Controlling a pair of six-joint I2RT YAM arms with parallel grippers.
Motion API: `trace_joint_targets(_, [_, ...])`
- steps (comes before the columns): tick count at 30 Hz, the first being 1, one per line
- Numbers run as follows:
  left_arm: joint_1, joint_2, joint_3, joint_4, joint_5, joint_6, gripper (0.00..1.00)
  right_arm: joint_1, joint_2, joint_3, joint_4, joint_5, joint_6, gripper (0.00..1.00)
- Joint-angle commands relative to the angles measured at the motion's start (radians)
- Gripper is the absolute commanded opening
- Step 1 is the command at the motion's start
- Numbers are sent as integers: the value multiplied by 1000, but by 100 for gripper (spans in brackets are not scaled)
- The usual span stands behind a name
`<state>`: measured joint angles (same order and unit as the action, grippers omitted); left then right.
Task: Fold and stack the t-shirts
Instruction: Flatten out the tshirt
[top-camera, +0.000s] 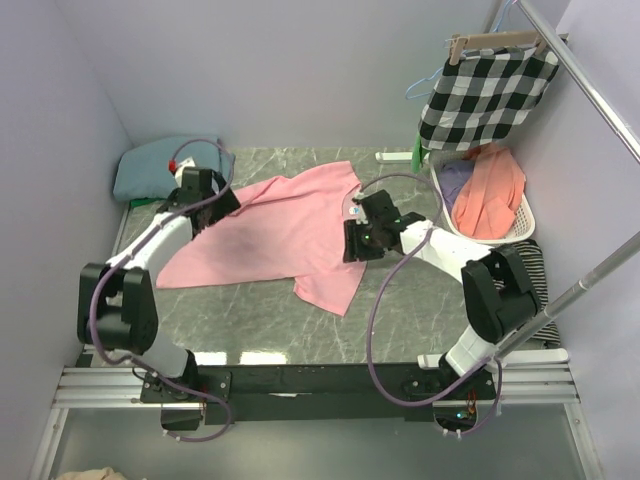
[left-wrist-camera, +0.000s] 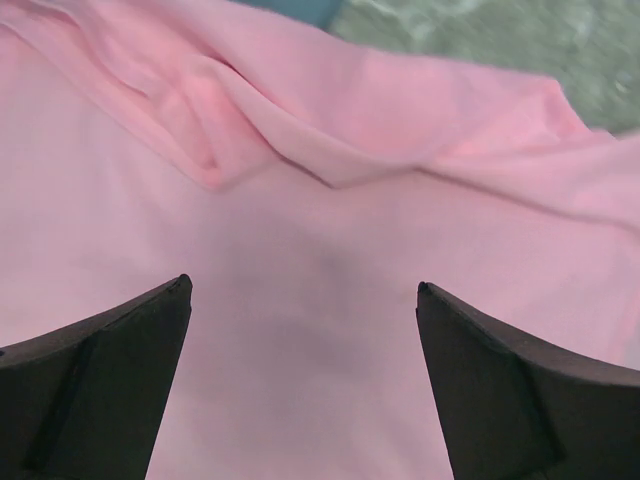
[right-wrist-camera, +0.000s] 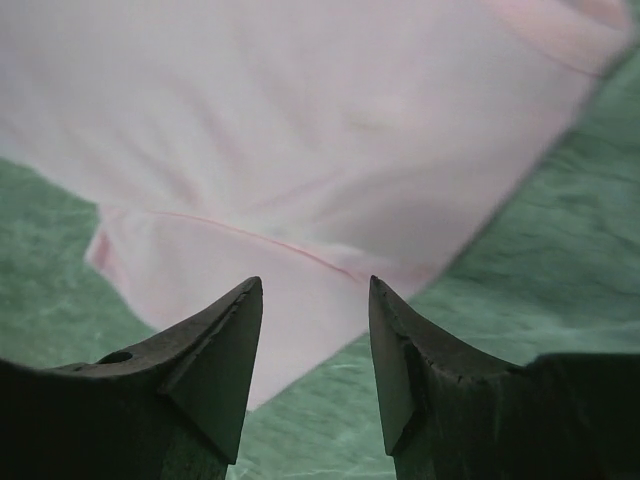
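**Right claw (right-wrist-camera: 315, 282) and left claw (left-wrist-camera: 302, 285) both apart**

We see the pink t-shirt (top-camera: 280, 235) spread on the table (top-camera: 400, 320), its edge just before the right claw; a shallow pinch could slip. Farther, wrinkles may spoil our fold.

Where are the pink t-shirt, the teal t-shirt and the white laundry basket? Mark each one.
pink t-shirt (top-camera: 275, 235): top external view, middle of its spread-out body.
teal t-shirt (top-camera: 155, 168): top external view, centre of the bundle in the far left corner.
laundry basket (top-camera: 523, 214): top external view, white latticed wall on its right side.
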<state>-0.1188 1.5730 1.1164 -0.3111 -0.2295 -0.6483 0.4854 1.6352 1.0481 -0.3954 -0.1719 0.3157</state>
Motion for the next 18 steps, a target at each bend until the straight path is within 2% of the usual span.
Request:
trace_joint_targets(1, [-12, -50, -130, 93, 113, -30, 99, 42, 55, 90, 78, -97, -12, 54])
trace_joint_targets(6, [-22, -18, -219, 130, 99, -47, 99, 44, 170, 187, 90, -109, -20, 54])
trace_joint_targets(11, [-31, 35, -256, 135, 96, -77, 99, 44, 259, 253, 29, -78, -18, 52])
trace_joint_targets(14, [-42, 65, -265, 116, 108, -94, 99, 45, 264, 196, 24, -72, 3, 51])
trace_joint_targets(18, [-109, 70, -302, 93, 128, -126, 99, 55, 227, 49, 21, -31, 34, 50])
